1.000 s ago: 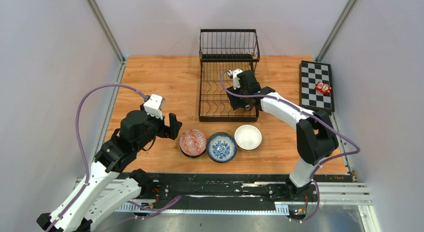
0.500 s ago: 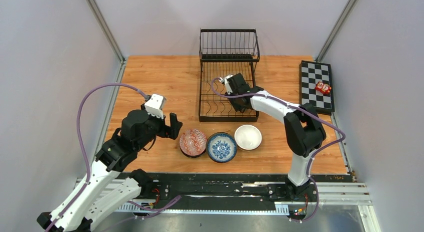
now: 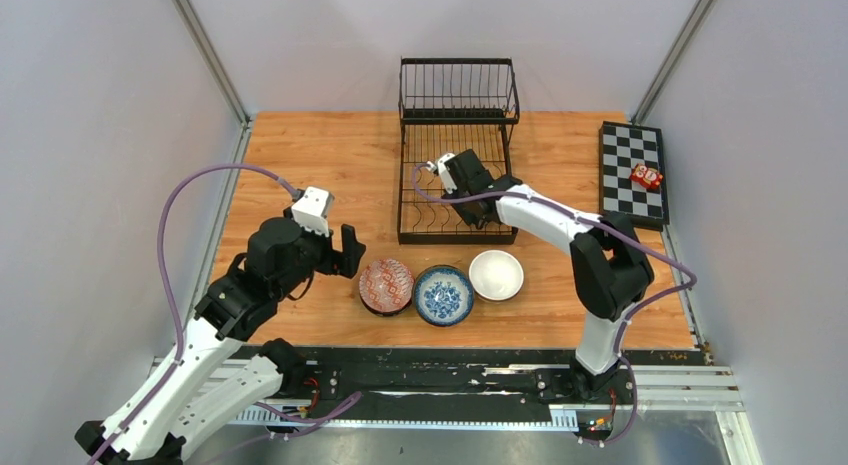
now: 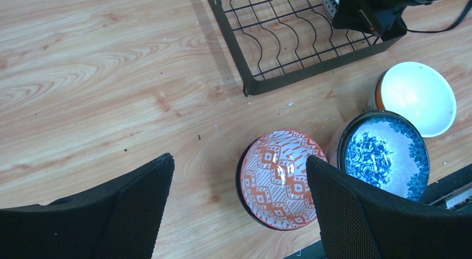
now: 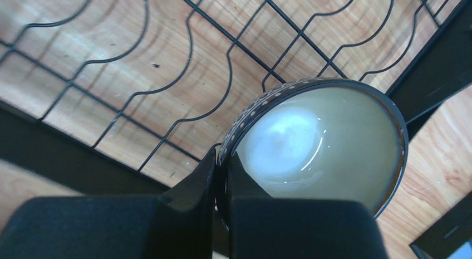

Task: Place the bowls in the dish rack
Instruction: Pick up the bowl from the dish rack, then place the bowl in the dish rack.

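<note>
— Along the left wall, how much room have you got?

— Plenty. My left gripper (image 3: pixel 340 255) hangs with its fingers spread wide, holding nothing. It is over bare wood just left of the red-patterned bowl (image 3: pixel 386 285) and well apart from the table's left edge.

— And the row in front?

— Red-patterned, then the blue-and-white bowl (image 3: pixel 443 294), then the white bowl (image 3: pixel 496 274). All three sit on the table near the front bar of the dish rack (image 3: pixel 430 239). They sit close together; whether they touch I cannot tell. In my left wrist view one finger cuts off part of the blue one.

— Further right?

— My right gripper (image 5: pixel 222 181) is pinched tight on the rim of a dark-rimmed bowl (image 5: pixel 317 142), pale inside, over the wires of the rack's lower tray with a frame bar just beside it. I cannot tell whether it rests on the wires, and from above my gripper hides it. At the table's right edge lies a checkered board (image 3: pixel 632 170) with a small red thing (image 3: pixel 646 175) on it, too small to make out.

— Anything different from a second ago?

— My right wrist has turned in place over the tray and its jaws have closed. My left arm and the three bowls are where they were.
</note>
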{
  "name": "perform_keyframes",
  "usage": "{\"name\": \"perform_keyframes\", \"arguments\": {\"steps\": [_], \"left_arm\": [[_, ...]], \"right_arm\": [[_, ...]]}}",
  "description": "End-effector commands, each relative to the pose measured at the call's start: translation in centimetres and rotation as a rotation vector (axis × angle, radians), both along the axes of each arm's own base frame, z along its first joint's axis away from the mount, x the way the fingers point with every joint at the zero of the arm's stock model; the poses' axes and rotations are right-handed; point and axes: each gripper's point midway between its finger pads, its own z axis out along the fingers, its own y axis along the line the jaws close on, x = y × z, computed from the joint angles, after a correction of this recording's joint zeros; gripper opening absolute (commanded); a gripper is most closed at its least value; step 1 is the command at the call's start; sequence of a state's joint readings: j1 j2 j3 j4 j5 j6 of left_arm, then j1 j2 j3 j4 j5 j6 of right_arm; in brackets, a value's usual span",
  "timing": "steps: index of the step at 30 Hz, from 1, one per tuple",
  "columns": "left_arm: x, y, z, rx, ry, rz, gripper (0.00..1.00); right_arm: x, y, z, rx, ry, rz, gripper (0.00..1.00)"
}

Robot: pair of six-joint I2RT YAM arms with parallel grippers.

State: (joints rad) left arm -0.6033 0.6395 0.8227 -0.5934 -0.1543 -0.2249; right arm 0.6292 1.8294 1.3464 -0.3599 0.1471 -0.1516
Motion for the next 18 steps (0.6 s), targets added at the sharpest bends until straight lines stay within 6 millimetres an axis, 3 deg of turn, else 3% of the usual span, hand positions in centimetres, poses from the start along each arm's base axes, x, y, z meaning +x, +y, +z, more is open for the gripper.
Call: {"name": "perform_keyframes", "arguments": {"steps": [1,8,14,18], "left_arm": [[0.1,0.1,1.4,-0.031,-0.006,0.022,0.89],[0.1,0.3,4.2,-0.065,-0.047,0.035,0.89],[-0.1,-0.5,6.8,-0.089,-0.062,-0.005,0.89],[-0.7,-1.7,8.6,-0.119,-0.063,-0.08,0.88]], "right_arm": [[-1.1,1.7,7.1,0.034,-0.176,0.089,0.03],[-6.6,3.2,13.3,0.108,-0.3,0.259,0.03],[-13.0,4.7,16.1,0.197,-0.333,0.51,0.03],[-17.3,5.4,17.0,0.199,-0.345,0.691,0.03]]}}
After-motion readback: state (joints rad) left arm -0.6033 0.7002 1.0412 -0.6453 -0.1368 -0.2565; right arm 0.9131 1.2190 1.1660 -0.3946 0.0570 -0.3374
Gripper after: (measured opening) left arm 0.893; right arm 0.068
